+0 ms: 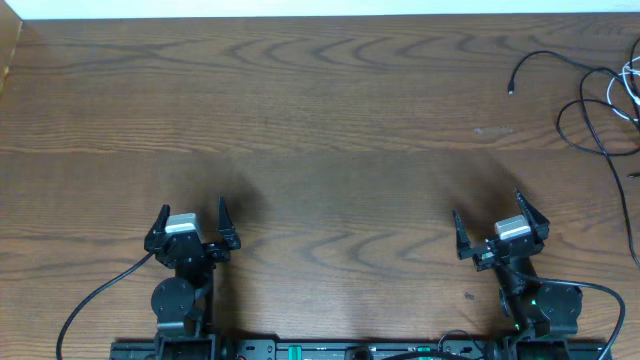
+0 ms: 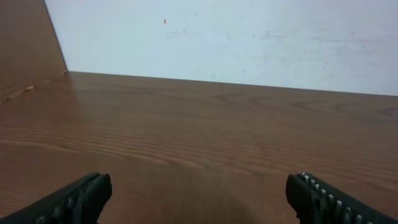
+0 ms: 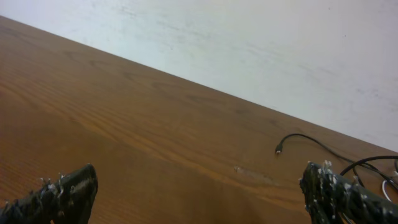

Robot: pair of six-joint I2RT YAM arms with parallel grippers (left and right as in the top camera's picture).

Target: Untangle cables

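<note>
Two black robot arms (image 1: 180, 300) along the near edge of the brown wood-grain bench (image 1: 320, 120), nothing held by either. At the far-left corner, a raised brown wooden side board (image 1: 8, 50), upright along the bench's left edge. Toward the near-left corner, a thick black wire (image 1: 100, 295) curving from the left gripper to the near edge. Just right of that, the left gripper (image 1: 192, 208), black with a silver block behind the fingers, pointed at the far edge, jaws spread wide with only wood between them. Same in the left wrist view: ridged black fingertips (image 2: 74, 200) low and well apart, a pale white wall (image 2: 249, 37) beyond the far edge. Further right, the right gripper (image 1: 487, 205), turned slightly toward the bench's middle, jaws likewise spread wide, gripping nothing, well apart from the cords. Beside its base, another thick black wire (image 1: 600, 286) looping to the near edge. At the far-right corner, the cables (image 1: 560, 118): thin black cords (image 1: 540, 52) in loose overlapping loops, one small plug end (image 1: 511, 91) lying free on the side toward the bench's middle, and a thin white cord (image 1: 613, 95) crossing them beside the right edge, partly cut off by the picture. In the right wrist view, that plug end and its curved cord flat on the wood, untouched.
</note>
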